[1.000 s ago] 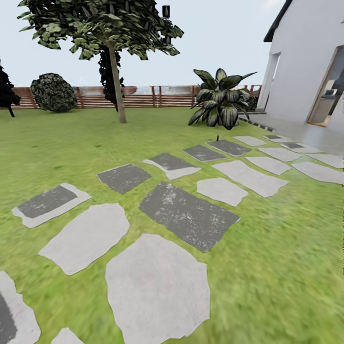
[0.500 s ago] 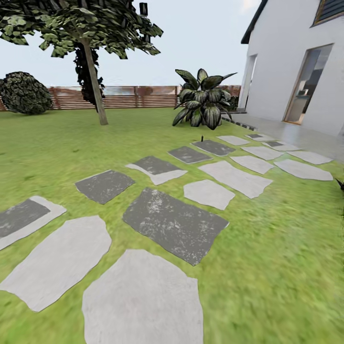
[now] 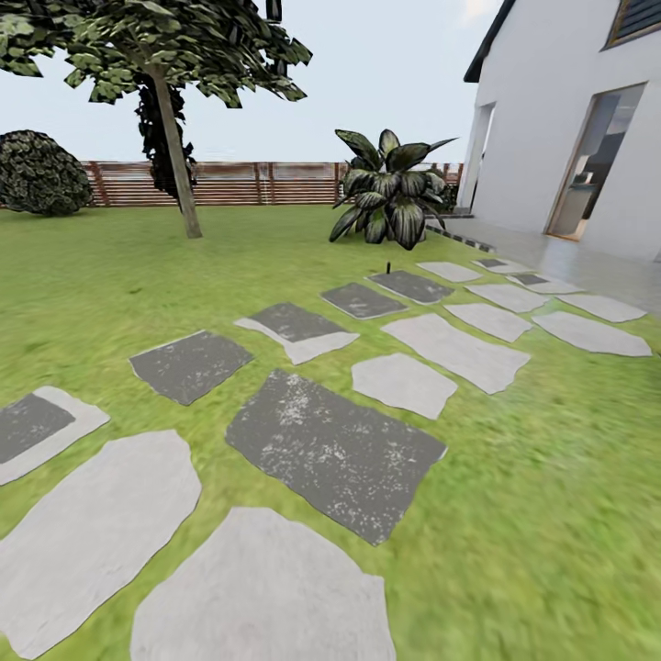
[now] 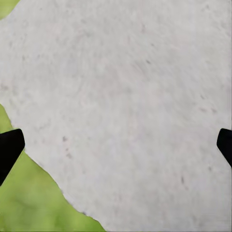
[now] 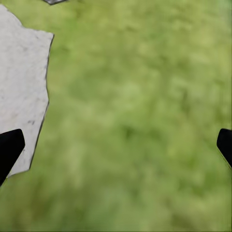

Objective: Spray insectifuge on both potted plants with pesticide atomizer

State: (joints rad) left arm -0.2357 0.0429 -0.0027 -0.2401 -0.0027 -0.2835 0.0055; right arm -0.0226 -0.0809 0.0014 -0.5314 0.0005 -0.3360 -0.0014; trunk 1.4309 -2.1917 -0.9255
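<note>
I am in the garden, over a green lawn (image 3: 569, 477) crossed by grey stepping stones (image 3: 335, 450), with a brown slatted fence (image 3: 239, 184) at the far side. One of the potted plants is in view, but I can't make out the pesticide atomizer for sure. My left gripper (image 4: 116, 150) hangs open above a pale stepping stone (image 4: 125, 96), its dark fingertips (image 4: 9, 150) wide apart and empty. My right gripper (image 5: 116, 150) is open too, over grass with the edge of a pale stone (image 5: 21, 92) beside it.
A large striped-leaf plant (image 3: 390, 188) stands beyond the stones, with a tree (image 3: 170, 119) and a round bush (image 3: 37, 174) to the left. A white house (image 3: 569, 119) with a doorway is at the right. A tiny dark upright thing (image 3: 389, 268) sits by a far stone, too small to identify.
The whole head view has shifted: the camera turned right, so tree and bush slid left, then came slightly closer to the stones. Nothing in the garden itself has moved.
</note>
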